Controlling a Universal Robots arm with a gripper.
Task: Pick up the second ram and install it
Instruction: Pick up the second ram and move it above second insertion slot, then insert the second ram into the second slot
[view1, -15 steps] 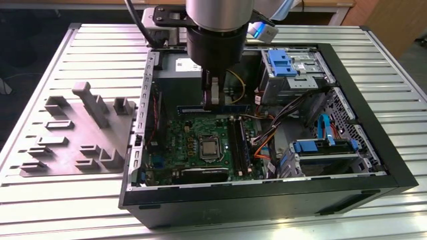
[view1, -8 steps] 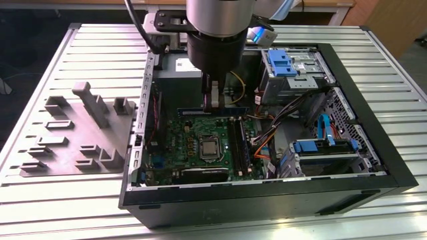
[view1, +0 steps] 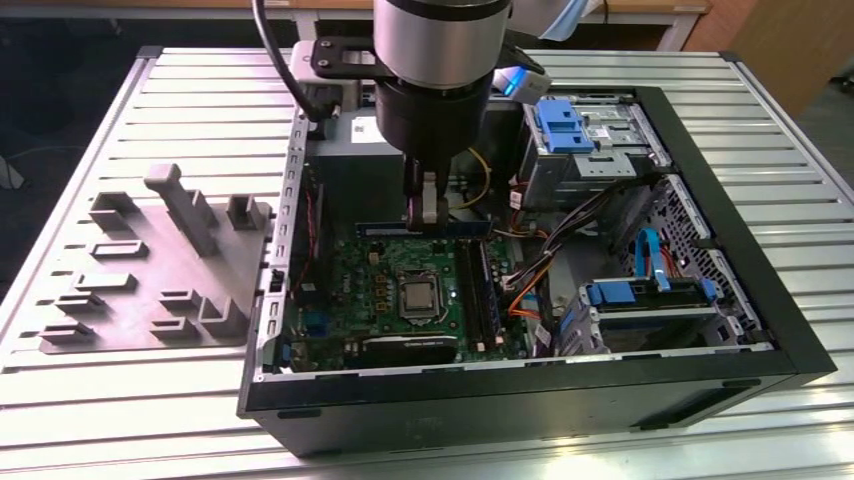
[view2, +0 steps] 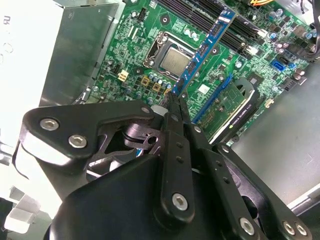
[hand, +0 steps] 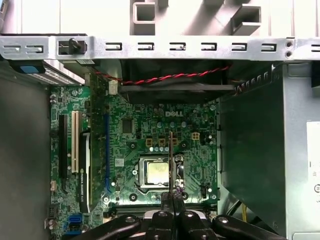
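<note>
Pincer (view1: 429, 222) was down inside the open computer case (view1: 534, 385), jaws closed narrow on the second ram (view1: 424, 229), and that strip was firmly pinched! From the exterior view the fingers bit the strip near its middle. It stretched flat across from the exterior view's left to its right, over the far part of the green motherboard (view1: 387, 280). It sat just beyond the processor (view1: 419, 297).

Now the edges. The black memory slots (view1: 478, 285) ran along the exterior view's right of the processor, and the strip lay crosswise to them, not lined up. A grey power supply box (view1: 360, 165) stood close behind the strip, and a tangle of cables (view1: 534, 270) crowded the far side of the slots. Blue drive brackets (view1: 561, 125) sat well apart, over by the case's corner. Open board lay around the processor, so there was room beneath the strip.

The second wrist view gave the strip's face: the second ram (view2: 202, 47) ran out from the pincer (view2: 174, 100) in a long blue line with its small chips on show, passing beside the processor (view2: 172, 57), its tip reaching over the memory slots (view2: 240, 25). An expansion card (view2: 227, 107) lay beside it. The first wrist view gave it edge-on instead: the second ram (hand: 171, 160) was a thin line rising from the pincer (hand: 172, 197) beside the processor (hand: 156, 172), with the power supply box (hand: 255, 150) to one side and a red-and-black wire (hand: 175, 77) along the case wall. Outside the case, the exterior view caught a grey fixture tray (view1: 160, 260) on the slatted table (view1: 107, 400).
</note>
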